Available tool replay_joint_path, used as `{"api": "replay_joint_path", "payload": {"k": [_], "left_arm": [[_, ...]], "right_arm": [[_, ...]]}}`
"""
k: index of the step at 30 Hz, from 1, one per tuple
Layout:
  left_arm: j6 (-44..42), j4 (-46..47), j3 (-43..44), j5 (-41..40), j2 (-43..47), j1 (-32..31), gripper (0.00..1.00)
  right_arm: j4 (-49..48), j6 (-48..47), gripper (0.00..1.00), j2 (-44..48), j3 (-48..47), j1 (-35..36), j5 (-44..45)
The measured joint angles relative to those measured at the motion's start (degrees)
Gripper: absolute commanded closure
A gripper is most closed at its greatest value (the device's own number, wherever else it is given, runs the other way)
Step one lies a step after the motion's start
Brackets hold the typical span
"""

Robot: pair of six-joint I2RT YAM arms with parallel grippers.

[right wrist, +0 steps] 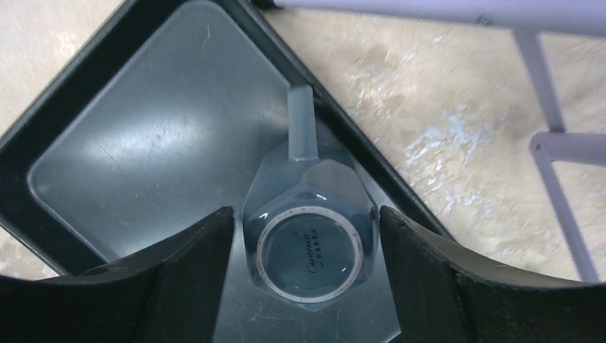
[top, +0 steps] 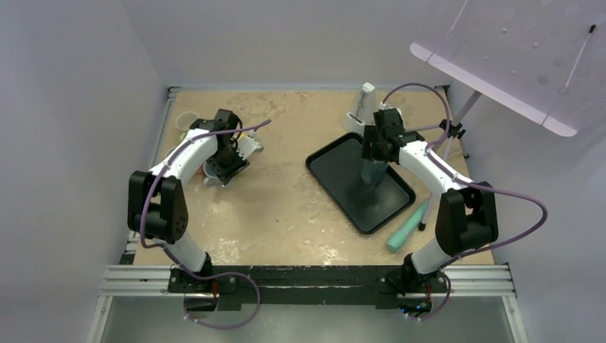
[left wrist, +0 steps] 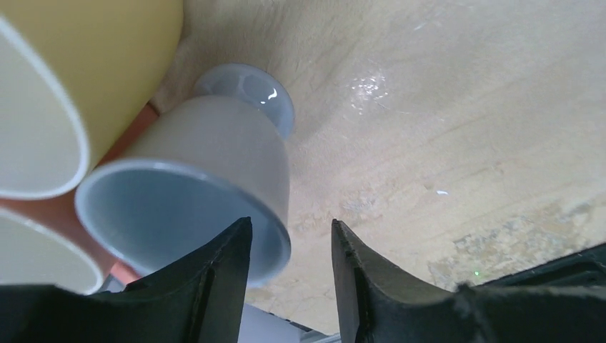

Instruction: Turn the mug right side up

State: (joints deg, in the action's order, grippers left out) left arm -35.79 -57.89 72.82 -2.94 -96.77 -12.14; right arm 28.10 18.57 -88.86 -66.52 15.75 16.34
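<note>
**Mia:** What is on the left?

**Ben:** The left gripper [left wrist: 291, 227] is open a little bit. It holds nothing. A grey cup [left wrist: 214, 150] stands right by one finger, next to a yellow cup [left wrist: 86, 64]. Those are not the job.

**Mia:** Where is the mug?

**Ben:** Over on the right, in the black tray [right wrist: 143, 143]. The mug [right wrist: 311, 214] is upside down. Its bottom faces up and its handle [right wrist: 301, 125] points at the tray's edge.

**Mia:** Does the right gripper have it?

**Ben:** Not yet, I think. The right gripper [right wrist: 306, 211] is open wide, with one finger on each side of the mug. I see thin gaps, so it is not squeezing.

**Mia:** So is any of the job done?

**Ben:** Only the lining up. Grabbing, lifting, flipping and setting it down are all left.
</note>
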Motion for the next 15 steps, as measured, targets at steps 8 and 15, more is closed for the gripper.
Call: {"api": "replay_joint_path", "payload": {"k": [8, 15], "left_arm": [[0.2, -5.6, 5.6, 5.6, 6.0, 0.0, 0.48], [0.6, -8.9, 6.6, 8.8, 7.8, 0.0, 0.46]], "right_arm": [[0.4, -2.2, 0.40, -0.5, 1.0, 4.8, -3.3], [3.3, -4.7, 0.24, -0.5, 0.1, 15.5, -8.1]]}}
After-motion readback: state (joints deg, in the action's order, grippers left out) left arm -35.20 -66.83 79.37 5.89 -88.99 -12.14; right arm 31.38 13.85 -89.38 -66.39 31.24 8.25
